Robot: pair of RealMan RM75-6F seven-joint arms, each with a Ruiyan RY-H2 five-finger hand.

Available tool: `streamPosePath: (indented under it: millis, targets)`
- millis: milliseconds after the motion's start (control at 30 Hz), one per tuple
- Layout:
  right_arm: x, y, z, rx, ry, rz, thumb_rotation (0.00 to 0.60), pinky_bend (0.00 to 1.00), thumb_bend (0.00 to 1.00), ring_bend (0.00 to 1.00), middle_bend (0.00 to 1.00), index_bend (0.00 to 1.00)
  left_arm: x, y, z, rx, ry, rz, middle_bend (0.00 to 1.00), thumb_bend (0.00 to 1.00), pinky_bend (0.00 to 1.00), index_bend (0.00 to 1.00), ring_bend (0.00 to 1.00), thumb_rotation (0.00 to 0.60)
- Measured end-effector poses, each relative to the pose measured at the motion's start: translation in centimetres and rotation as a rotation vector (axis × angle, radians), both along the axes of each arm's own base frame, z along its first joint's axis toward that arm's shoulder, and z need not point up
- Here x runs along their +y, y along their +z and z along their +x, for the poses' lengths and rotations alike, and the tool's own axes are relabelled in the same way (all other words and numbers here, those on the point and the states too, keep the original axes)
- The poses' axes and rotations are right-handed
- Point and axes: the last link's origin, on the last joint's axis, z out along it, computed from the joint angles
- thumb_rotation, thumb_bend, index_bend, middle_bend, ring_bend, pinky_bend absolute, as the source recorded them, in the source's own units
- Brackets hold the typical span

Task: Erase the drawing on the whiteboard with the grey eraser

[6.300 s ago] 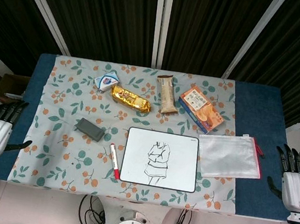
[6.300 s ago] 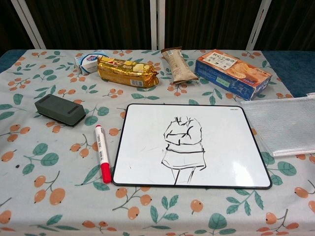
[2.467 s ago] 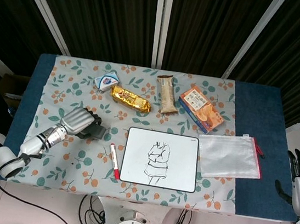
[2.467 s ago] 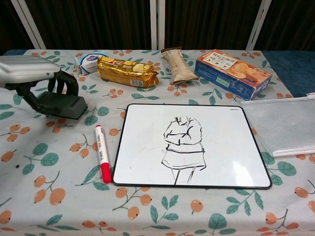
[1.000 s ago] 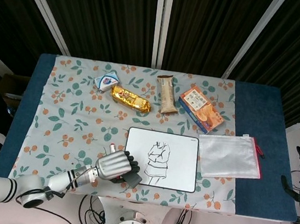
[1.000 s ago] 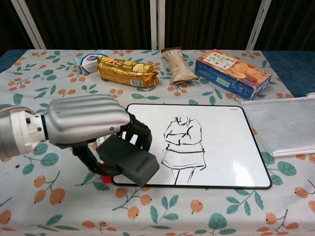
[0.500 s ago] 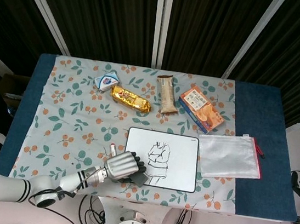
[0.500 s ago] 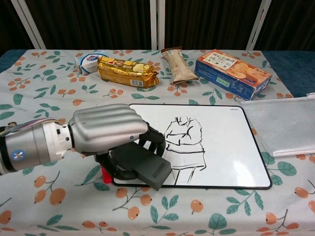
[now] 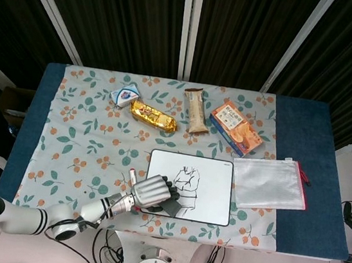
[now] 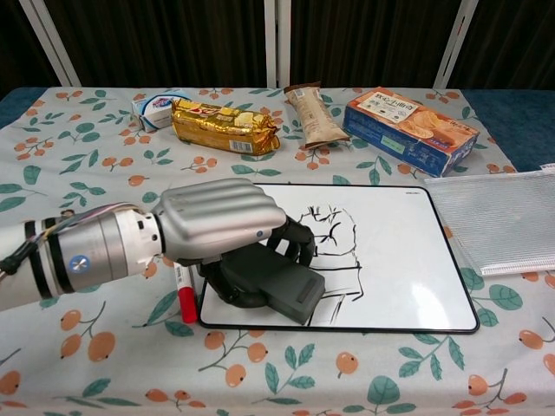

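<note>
Both views are evenly and brightly lit from overhead; the background behind the table is dark. Shadows are soft and short. The left hand [image 10: 221, 221] casts a faint shadow onto the whiteboard [image 10: 408, 260] directly beneath it. A dull white reflection shows on the whiteboard's lower right area, and the gold wrapper [image 10: 227, 126] carries small specular highlights. The head view is sharp at centre, with slight softness toward the frame edges. The chest view shows mild wide-angle stretching of the near tablecloth [image 10: 364, 381].
</note>
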Motion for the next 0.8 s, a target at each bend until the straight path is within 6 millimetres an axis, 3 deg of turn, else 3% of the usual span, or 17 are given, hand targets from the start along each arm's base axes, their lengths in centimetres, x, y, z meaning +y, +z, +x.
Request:
streamPosePath:
  millis: [500, 800]
  targets:
    - [0.4, 0.4, -0.3, -0.003, -0.006, -0.007, 0.6, 0.0, 0.39, 0.0, 0.0, 0.0, 3.2, -1.0, 1.4, -0.014, 0.052, 0.04, 0.54, 0.33, 0.55, 0.6, 0.52, 0.6]
    - [0.7, 0.3, -0.6, -0.001, -0.006, 0.005, 0.6, 0.0, 0.39, 0.0, 0.0, 0.0, 6.3, -1.5, 0.6, 0.021, 0.121, 0.086, 0.54, 0.33, 0.55, 0.6, 0.52, 0.6]
